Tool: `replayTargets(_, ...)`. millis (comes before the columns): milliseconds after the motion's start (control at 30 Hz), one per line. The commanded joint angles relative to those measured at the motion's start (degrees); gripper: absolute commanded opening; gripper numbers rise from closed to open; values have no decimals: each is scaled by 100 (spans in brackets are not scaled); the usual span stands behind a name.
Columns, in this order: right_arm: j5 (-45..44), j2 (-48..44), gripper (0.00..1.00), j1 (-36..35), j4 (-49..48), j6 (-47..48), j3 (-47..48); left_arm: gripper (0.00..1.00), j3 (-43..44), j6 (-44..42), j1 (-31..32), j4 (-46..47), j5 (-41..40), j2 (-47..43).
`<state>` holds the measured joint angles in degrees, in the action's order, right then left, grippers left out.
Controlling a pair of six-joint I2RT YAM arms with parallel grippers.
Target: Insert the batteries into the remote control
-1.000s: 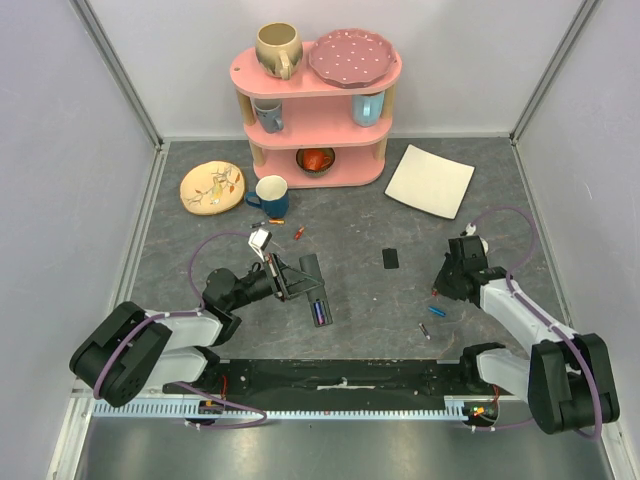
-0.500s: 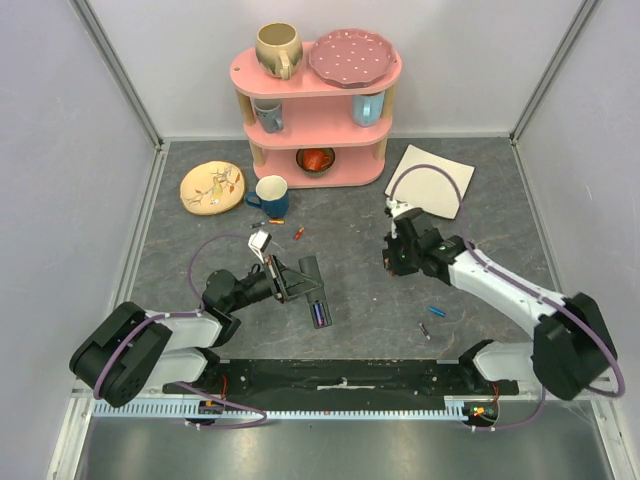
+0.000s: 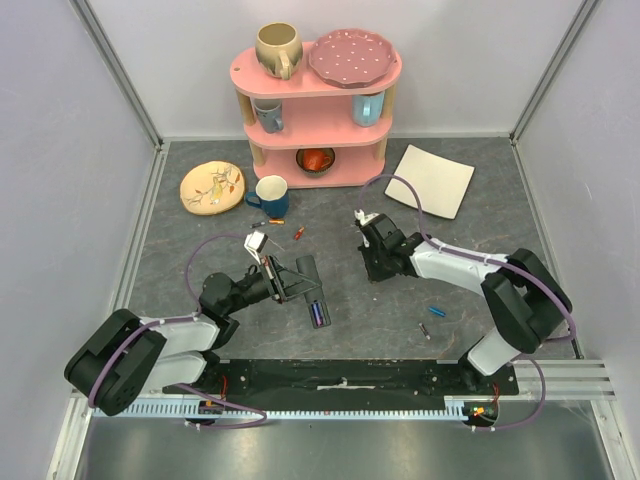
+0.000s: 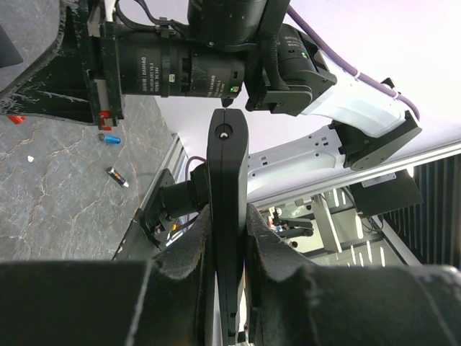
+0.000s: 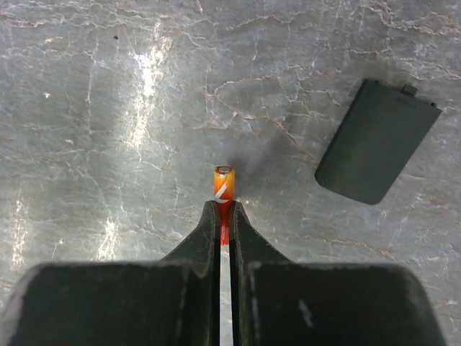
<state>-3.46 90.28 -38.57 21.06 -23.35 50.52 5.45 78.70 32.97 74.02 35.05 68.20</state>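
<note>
- Two shaky grips: right jaws pinch orange battery (image 5: 224, 184) by one end, above bench (image 5: 108, 72) nr back cover (image 5: 377, 140); batt may pivot or drop
- left jaws clamp remote control (image 4: 227, 216) edge-on, off bench; insertion push cd twist it & misalign slot

We can read one piece of print, in the left wrist view. White letters stand on the black motor housing (image 4: 173, 68) of the other arm, above and to the left of the fingertips of the left gripper (image 4: 227, 220). The upper line looks like "DAMIAO"; the smaller line under it is too fine for us to read. In the right wrist view, the orange battery (image 5: 224, 184) at the fingertips of the right gripper (image 5: 224, 210) carries a white mark we cannot make out.
</note>
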Motion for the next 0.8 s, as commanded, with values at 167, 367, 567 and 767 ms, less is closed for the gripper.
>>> replayTargets(167,-436,508,0,-54,-269,103,326,2,8,-205,-19,1282,-95,-106)
replayTargets(367,-453,596,19,-63,-155,94,371,2,8,-214,-19,1273,-86,-114)
replayTargets(567,-480,535,39,-72,213,94,590,2,-9,-223,-19,1255,-95,-88)
replayTargets(767,-445,412,47,-90,512,103,862,2,-27,-249,-19,1273,-77,-97)
